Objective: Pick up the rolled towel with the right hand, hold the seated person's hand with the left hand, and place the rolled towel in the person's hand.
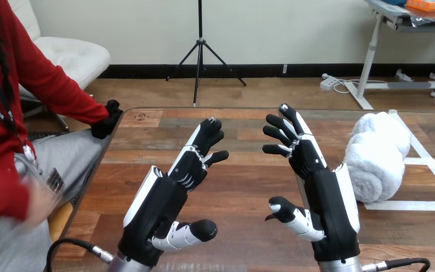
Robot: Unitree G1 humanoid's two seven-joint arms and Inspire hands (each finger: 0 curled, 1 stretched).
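The rolled towel is white and fluffy, wound into a thick, loose bundle. It lies on its side on the right part of the surface, its length running from far to near. The person's hand, ending a red sleeve, rests at the surface's far left corner.

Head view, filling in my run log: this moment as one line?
left hand open, empty | right hand open, empty | rolled towel on table, untouched | person's hand at table's far-left corner

Bright, even indoor light, soft shadows
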